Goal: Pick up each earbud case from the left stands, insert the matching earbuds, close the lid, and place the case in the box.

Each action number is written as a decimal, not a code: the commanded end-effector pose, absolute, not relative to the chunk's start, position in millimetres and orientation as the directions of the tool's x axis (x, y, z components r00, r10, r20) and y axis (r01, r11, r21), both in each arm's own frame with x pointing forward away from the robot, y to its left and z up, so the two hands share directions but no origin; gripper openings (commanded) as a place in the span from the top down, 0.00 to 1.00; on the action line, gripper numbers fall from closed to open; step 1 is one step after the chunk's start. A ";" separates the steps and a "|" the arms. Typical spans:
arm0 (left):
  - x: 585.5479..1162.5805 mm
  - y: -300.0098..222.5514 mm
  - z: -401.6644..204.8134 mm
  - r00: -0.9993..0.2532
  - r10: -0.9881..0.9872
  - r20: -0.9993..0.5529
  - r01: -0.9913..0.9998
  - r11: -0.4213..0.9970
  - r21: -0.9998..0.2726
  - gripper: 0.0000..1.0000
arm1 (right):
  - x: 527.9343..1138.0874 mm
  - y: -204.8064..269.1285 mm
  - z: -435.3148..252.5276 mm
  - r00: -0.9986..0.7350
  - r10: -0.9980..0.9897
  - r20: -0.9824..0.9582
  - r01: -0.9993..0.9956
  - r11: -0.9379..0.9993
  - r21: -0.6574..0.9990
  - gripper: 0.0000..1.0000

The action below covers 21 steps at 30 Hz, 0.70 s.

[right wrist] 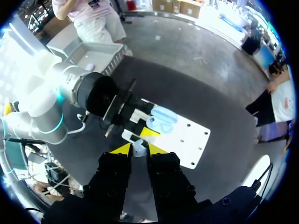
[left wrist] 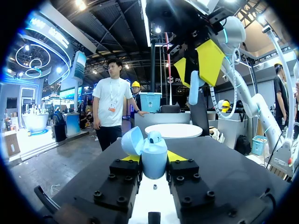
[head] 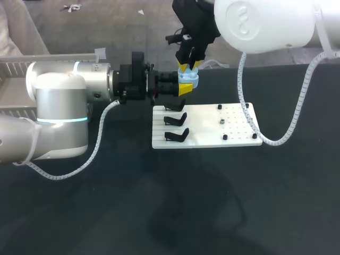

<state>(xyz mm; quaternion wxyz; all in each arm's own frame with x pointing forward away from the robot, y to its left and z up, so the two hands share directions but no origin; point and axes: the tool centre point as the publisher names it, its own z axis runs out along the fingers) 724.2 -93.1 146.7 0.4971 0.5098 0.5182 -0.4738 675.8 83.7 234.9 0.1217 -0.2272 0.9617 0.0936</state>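
A light blue earbud case (head: 189, 79) is held in the air above the far edge of the white stand board (head: 212, 130), with my left gripper (head: 186, 85) shut on its body. In the left wrist view the case (left wrist: 153, 156) has its lid (left wrist: 132, 140) swung open, and one earbud (left wrist: 155, 136) sits inside. My right gripper (head: 189, 67) hangs just above the case, shut on a small light blue earbud (left wrist: 193, 88). In the right wrist view that earbud (right wrist: 138, 150) shows between the yellow tips, over the open case (right wrist: 163, 120).
Three black case stands (head: 175, 120) stand on the board's left side, and small black pegs (head: 225, 137) dot its right side. A pale slatted box (head: 13, 74) lies at the table's far left, behind my left arm.
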 end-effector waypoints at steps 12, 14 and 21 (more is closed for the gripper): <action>722.7 -93.0 145.7 0.019 0.052 -0.998 0.999 0.037 0.021 1.00 | 684.1 87.7 216.3 -0.882 -0.363 -0.301 -0.404 0.911 0.083 1.00; 722.7 -93.0 145.7 0.019 0.052 -0.998 0.999 0.037 0.021 1.00 | 685.1 87.0 216.3 -0.882 -0.357 -0.309 -0.397 0.915 0.076 1.00; 722.7 -93.0 145.7 0.019 0.052 -0.998 0.999 0.037 0.021 1.00 | 692.3 84.8 212.9 -0.888 -0.320 -0.330 -0.362 0.929 0.073 1.00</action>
